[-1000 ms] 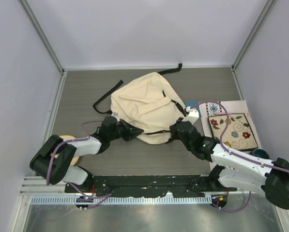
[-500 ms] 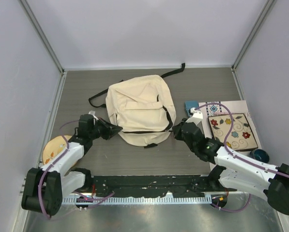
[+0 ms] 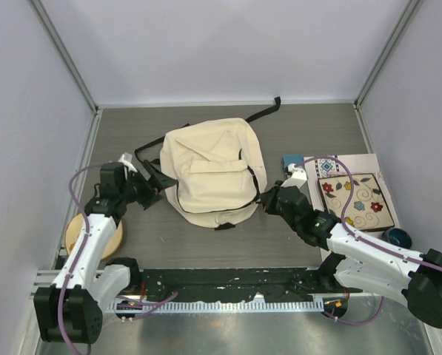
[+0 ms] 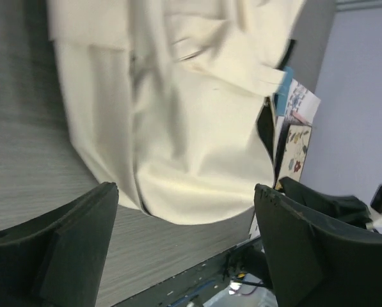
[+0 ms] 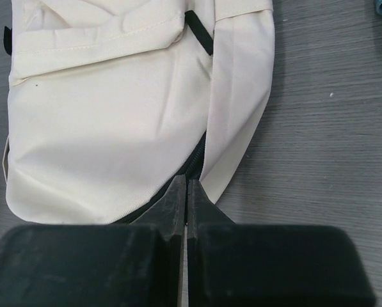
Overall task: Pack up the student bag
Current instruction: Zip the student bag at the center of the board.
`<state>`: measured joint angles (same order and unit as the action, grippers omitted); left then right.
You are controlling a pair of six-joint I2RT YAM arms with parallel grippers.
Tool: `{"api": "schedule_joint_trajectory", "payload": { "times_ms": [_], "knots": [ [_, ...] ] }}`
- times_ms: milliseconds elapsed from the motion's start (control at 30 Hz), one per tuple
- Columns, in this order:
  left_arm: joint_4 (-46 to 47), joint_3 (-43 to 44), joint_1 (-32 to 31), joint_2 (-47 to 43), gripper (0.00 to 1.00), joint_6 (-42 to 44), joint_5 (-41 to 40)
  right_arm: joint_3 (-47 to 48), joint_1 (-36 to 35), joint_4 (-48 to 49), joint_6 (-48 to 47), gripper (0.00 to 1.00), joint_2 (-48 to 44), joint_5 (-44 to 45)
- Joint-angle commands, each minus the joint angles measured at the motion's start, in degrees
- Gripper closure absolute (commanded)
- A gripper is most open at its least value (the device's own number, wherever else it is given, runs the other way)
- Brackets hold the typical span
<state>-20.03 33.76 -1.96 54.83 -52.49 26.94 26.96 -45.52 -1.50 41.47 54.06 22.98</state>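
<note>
Student bag (image 3: 213, 174) flat, long axis running near-far.

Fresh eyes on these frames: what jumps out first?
The big cream student bag lies flat mid-table, black straps trailing off its far side. The left end effector stands open just off its left side. The right end effector is shut, tips at the black zipper on the bag's near right edge. A floral-patterned board lies far right.

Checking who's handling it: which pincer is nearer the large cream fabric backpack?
Right. The right pincer, shut, touches the large cream fabric backpack at its near right edge; the left pincer stands open off its left side, apart.
</note>
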Motion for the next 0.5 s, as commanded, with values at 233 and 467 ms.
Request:
{"api": "schedule_joint_trajectory", "payload": {
  "times_ms": [233,467],
  "knots": [
    [-9.41,19.94,-28.95,0.27,0.0,25.14,-15.4,1.25,-0.01,2.82,-2.36,0.99,-0.1,-1.01],
    [-11.08,28.11,-51.11,15.2,0.01,38.15,-36.5,1.95,-0.01,1.85,-2.1,0.99,-0.97,-0.83]
  ]
}}
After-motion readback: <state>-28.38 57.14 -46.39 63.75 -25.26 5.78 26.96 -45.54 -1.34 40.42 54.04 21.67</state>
